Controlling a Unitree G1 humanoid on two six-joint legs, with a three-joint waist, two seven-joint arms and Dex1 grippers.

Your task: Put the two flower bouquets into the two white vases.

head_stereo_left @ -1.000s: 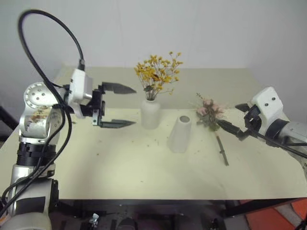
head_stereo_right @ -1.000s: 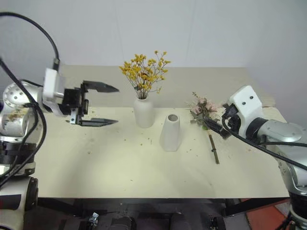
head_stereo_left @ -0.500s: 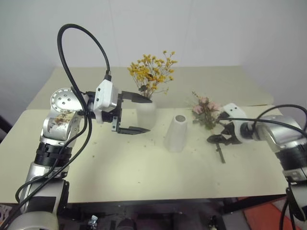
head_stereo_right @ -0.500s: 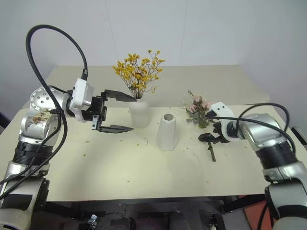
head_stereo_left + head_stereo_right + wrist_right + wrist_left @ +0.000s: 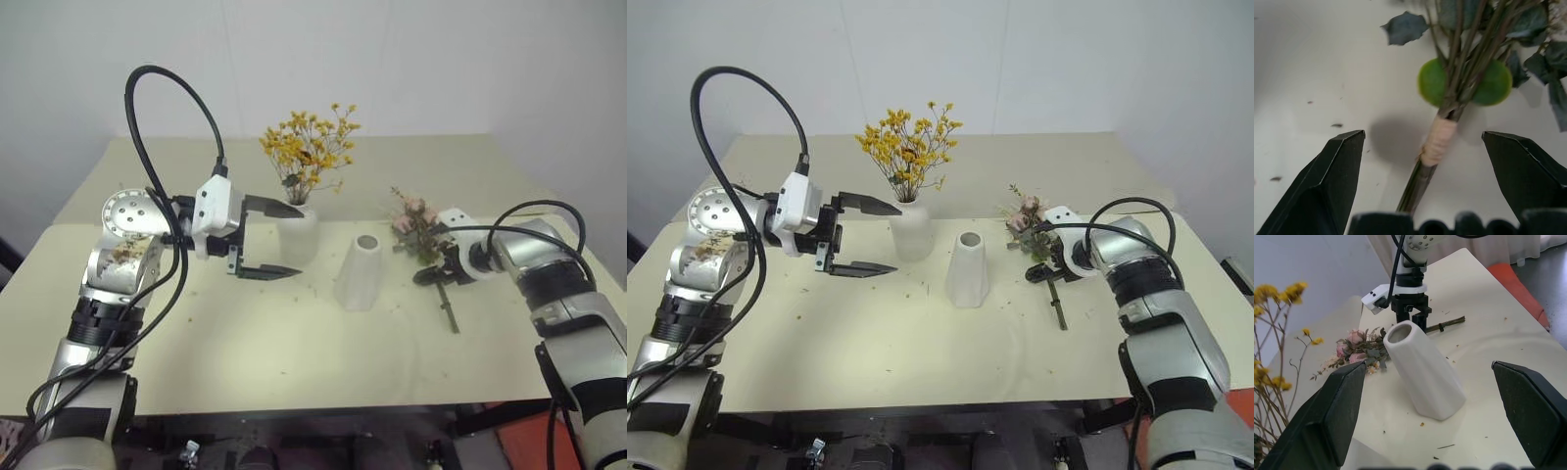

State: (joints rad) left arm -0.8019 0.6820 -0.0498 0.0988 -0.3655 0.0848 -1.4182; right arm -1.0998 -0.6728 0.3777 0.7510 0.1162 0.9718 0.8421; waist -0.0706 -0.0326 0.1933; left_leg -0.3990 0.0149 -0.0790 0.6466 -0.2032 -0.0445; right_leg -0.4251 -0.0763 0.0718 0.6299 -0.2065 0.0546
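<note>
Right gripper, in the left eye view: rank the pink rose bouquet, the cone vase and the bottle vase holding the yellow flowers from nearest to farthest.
Measured from the right gripper:
1. Pink rose bouquet, lying on the table, its stem under the gripper.
2. Cone vase, mid-table, to the gripper's left.
3. Bottle vase, further left, next to the left gripper.

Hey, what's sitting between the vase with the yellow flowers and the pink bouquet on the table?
The empty cone vase stands between the bottle vase and the pink bouquet, as the left eye view shows.
</note>
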